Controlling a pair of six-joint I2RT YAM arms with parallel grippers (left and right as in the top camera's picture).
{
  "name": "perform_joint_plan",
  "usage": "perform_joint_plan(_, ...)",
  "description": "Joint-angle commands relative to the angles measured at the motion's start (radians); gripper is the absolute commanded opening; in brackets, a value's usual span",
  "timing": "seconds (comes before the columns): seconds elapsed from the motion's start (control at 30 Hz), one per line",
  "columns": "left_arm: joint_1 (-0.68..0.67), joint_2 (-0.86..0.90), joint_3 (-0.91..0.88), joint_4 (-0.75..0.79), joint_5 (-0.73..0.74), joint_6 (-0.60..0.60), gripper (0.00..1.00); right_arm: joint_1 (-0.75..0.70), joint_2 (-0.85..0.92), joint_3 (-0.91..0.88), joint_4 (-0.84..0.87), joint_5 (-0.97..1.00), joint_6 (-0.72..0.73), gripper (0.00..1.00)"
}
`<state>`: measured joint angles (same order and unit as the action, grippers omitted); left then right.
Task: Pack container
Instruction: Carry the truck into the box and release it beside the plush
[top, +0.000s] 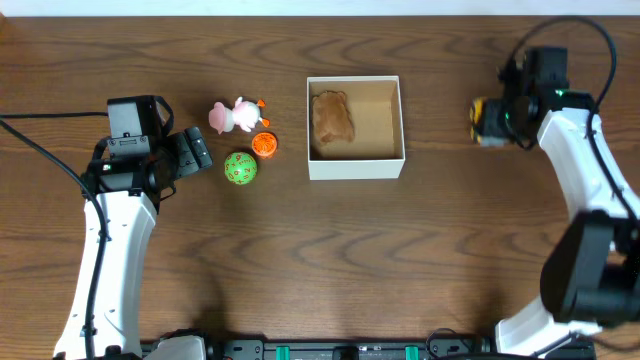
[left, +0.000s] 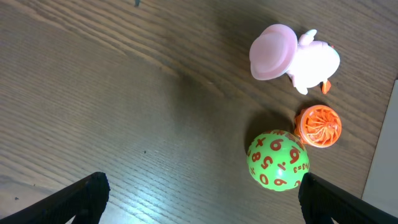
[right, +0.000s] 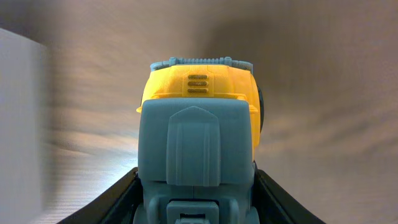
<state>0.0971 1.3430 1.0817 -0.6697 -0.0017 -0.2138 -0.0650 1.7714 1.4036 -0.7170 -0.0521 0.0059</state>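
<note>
From here the right hand (top: 492, 120) looks closed around a yellow-and-grey toy (right: 198, 118), with the container (top: 355, 168) at mid-counter (top: 450, 260) directly to its left, a clear gap between, while the left hand (left: 205, 211) gapes open near the green ball (left: 277, 160) on the container's other side.
</note>
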Motion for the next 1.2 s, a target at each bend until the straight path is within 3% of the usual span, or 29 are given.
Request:
perform_joint_plan(0.0, -0.002, 0.005, 0.022, 0.0, 0.002, -0.009, 0.98, 0.094, -0.121, 0.08, -0.006, -0.005, -0.045, 0.29)
perform_joint_plan(0.1, -0.002, 0.005, 0.022, 0.0, 0.002, -0.009, 0.98, 0.196, -0.175, 0.111, -0.005, -0.006, -0.129, 0.24)
perform_joint_plan(0.2, -0.002, 0.005, 0.022, 0.0, 0.002, -0.009, 0.98, 0.314, -0.206, 0.132, 0.011, -0.025, -0.262, 0.1)
perform_joint_plan(0.37, -0.002, 0.005, 0.022, 0.0, 0.002, -0.009, 0.98, 0.466, -0.193, 0.134, 0.042, -0.027, -0.422, 0.16)
perform_joint_plan(0.43, -0.002, 0.005, 0.022, 0.0, 0.002, -0.009, 0.98, 0.497, -0.161, 0.134, 0.053, -0.027, -0.451, 0.12)
perform_joint_plan(0.63, -0.002, 0.005, 0.022, 0.0, 0.002, -0.009, 0.98, 0.49, -0.011, 0.134, 0.082, 0.003, -0.528, 0.01)
perform_joint_plan(0.83, -0.002, 0.005, 0.022, 0.0, 0.002, -0.009, 0.98, 0.461, 0.111, 0.134, 0.116, 0.003, -0.671, 0.01)
perform_joint_plan(1.17, -0.002, 0.005, 0.022, 0.0, 0.002, -0.009, 0.98, 0.438, 0.195, 0.134, 0.151, -0.022, -1.037, 0.01)
